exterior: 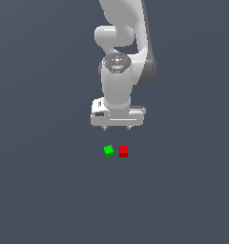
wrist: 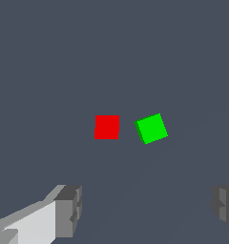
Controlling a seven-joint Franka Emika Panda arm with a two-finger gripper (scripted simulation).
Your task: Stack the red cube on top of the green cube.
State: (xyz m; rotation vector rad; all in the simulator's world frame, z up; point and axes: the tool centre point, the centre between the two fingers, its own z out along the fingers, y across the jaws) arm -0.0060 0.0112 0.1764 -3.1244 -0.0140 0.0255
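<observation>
A plain dark grey floor [exterior: 45, 190] carries the green cube [exterior: 109, 151] just beside the red cube [exterior: 123, 151], apart.

Glossy white arm [exterior: 117, 81]; matt, smooth cubes [exterior: 123, 151].

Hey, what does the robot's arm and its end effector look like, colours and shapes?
The arm is glossy white with rounded, bulbous links, dark grey at the joints, and a silvery round cap. The end effector has a wide, boxy white body with two short grey fingers, blocky and ridged up close. No cables show, only a small dark marking on the white body.

The red cube [wrist: 107, 127] lies just beside the tilted green cube [wrist: 152, 128], fingers [wrist: 68, 211] spread wide.
</observation>
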